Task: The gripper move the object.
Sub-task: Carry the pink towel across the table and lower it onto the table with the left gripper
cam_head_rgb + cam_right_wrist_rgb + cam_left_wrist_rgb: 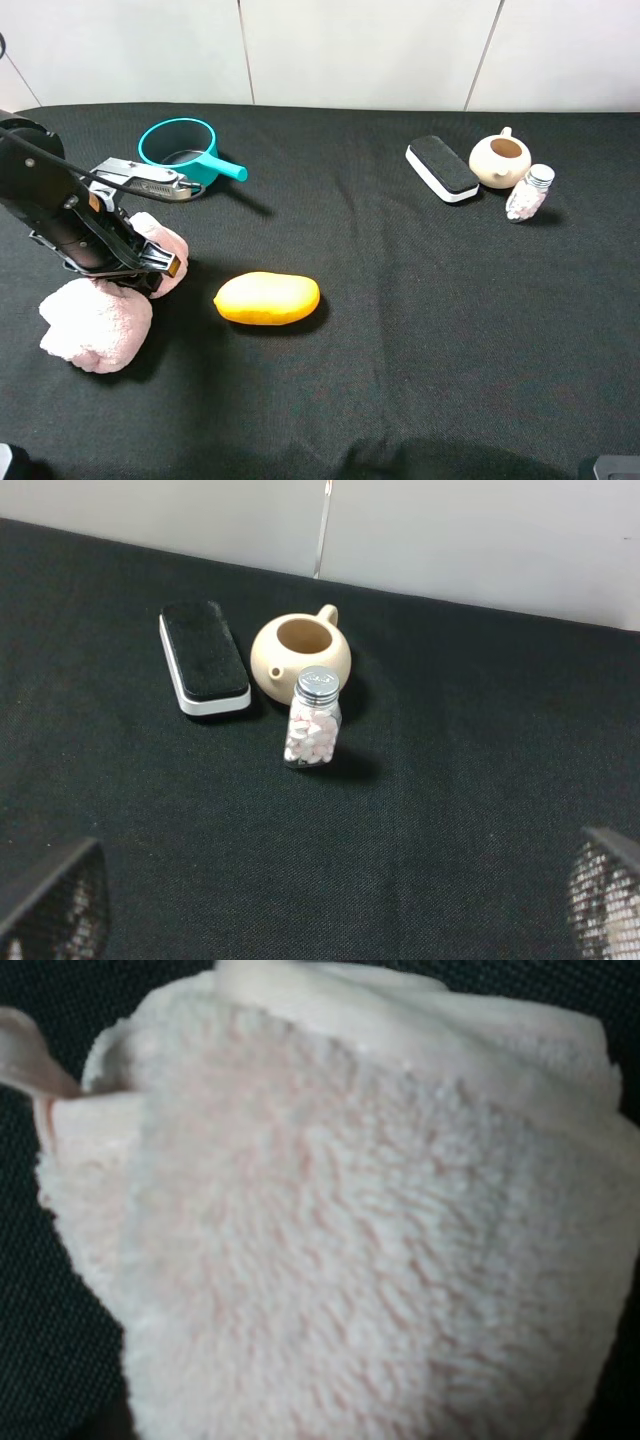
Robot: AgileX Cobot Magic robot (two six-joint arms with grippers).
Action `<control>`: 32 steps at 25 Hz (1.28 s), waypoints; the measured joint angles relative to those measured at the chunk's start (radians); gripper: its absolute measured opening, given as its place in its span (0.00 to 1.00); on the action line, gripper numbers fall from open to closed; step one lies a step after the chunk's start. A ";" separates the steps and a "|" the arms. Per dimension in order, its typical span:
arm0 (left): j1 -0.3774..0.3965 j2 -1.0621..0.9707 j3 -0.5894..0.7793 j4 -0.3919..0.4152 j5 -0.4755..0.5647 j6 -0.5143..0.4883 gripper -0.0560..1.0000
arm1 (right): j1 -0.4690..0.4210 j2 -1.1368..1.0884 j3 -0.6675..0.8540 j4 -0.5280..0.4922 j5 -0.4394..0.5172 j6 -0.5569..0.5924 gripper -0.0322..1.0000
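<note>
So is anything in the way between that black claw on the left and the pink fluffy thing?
Nothing visible. The left gripper sits right on the pink plush, in the dip between its two lumps, and its wrist camera sees only fluff. The mango lies apart, off to one side, not between them.

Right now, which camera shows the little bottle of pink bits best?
The right wrist view: the bottle stands upright and unblocked beside the cream teapot, silver cap and pink-white contents clear. The exterior high view shows it small, far off. The left wrist view shows only pink plush.
</note>
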 joint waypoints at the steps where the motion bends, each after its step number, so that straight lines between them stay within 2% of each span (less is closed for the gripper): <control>1: 0.000 0.000 0.000 0.000 0.000 0.005 0.58 | 0.000 0.000 0.000 0.000 0.000 0.000 0.70; 18: 0.000 0.000 -0.007 0.000 0.008 0.045 0.58 | 0.000 0.000 0.000 0.000 -0.001 0.000 0.70; 26: 0.000 0.007 -0.141 0.012 0.034 0.054 0.57 | 0.000 0.000 0.000 0.000 0.000 0.000 0.70; 32: 0.000 0.008 -0.269 0.040 0.105 0.055 0.57 | 0.000 0.000 0.000 0.000 0.000 0.000 0.70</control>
